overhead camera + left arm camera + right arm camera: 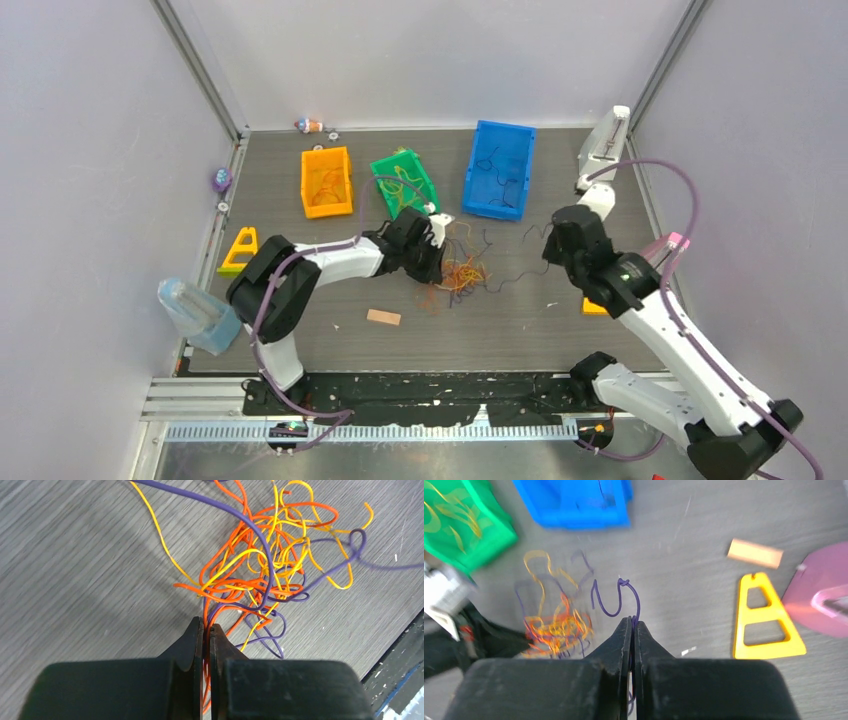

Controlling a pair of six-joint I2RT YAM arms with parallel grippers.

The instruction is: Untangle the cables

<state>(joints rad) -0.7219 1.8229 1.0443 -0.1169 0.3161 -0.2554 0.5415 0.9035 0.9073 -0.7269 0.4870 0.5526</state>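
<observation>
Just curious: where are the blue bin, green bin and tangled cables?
blue bin (490,209), top view, near wall
green bin (481,547), right wrist view, outer wall
tangled cables (240,586), left wrist view, tangle's middle

Bright, even light; right wrist view blurs the cables (553,628), perhaps from motion.

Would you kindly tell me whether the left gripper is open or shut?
Shut: the left gripper has its fingers pressed together on an orange cable in the wrist view.

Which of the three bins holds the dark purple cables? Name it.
The blue bin, rightmost of the row. The green bin holds yellow cables, the orange bin orange ones.
</observation>
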